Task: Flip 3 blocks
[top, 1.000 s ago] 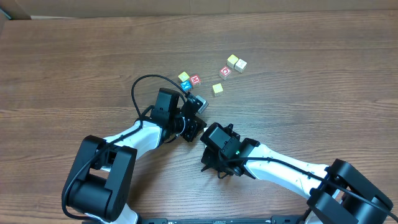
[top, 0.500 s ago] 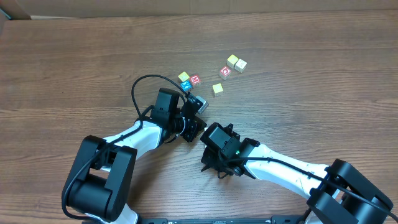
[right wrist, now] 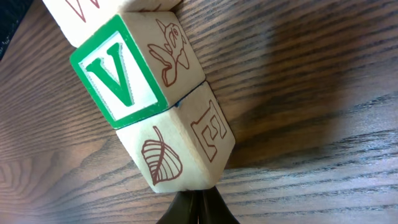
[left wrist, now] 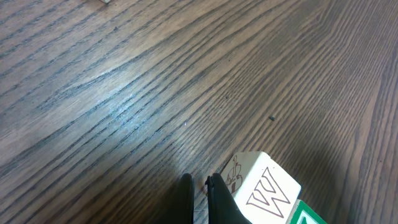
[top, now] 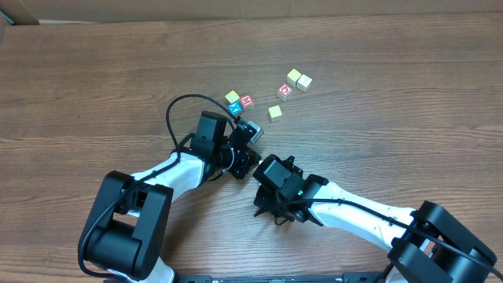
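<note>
Above the table point(top: 94, 71), nothing has shifted over the last second. The left arm point(top: 169, 174) and right arm point(top: 357, 211) meet mid-table and hide the 3 blocks, with the loose coloured cubes point(top: 284, 90) apart beyond them.

At the left wrist, the left gripper point(left wrist: 200, 183) is pinched closed and empty, just beside the W block point(left wrist: 266, 186).

At the right wrist, the right gripper point(right wrist: 194, 200) is closed and empty, its tips at the leaf-and-E block point(right wrist: 180, 146), which touches the V block point(right wrist: 124, 68). No flip looks under way.
</note>
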You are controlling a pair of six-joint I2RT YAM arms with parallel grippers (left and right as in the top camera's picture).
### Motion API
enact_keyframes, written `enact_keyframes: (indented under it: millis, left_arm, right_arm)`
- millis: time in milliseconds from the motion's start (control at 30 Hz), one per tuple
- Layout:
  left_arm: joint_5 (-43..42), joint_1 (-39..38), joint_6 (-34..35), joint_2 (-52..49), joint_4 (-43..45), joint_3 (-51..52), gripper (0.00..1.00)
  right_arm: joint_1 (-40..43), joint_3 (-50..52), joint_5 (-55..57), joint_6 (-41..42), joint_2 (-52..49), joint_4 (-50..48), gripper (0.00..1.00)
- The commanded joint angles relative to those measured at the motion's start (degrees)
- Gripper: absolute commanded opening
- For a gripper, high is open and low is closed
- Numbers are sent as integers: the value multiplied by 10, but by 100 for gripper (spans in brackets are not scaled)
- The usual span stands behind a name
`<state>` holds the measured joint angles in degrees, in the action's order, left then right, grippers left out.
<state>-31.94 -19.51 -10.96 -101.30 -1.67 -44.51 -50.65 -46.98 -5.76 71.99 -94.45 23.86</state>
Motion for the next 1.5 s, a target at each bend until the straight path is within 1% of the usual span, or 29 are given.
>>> enact_keyframes:
  millis: [0,267,600,867,1000,1300,1467]
  left_arm:
    - [-5,-4,-13,-6,2,5,4]
    - [-3,-4,-13,-6,2,5,4]
    - [40,-2,0,-6,3,5,4]
    - [51,33,28,-6,5,5,4]
    - [49,49,29,-6,5,5,4]
    - [50,54,29,-6,5,5,4]
    - [51,54,30,-6,5,5,4]
  right_arm:
    - [1,-18,1,-4,1,-8,4]
    - [1,-18,1,-4,1,-9,4]
    - [1,-18,1,-4,1,-6,4]
    - [1,-18,1,-4,1,-6,4]
    - [0,-18,1,-4,1,-5,4]
    - [-40,-18,20,3,5,-3,4]
    - [-73,-19,54,18,27,14,4]
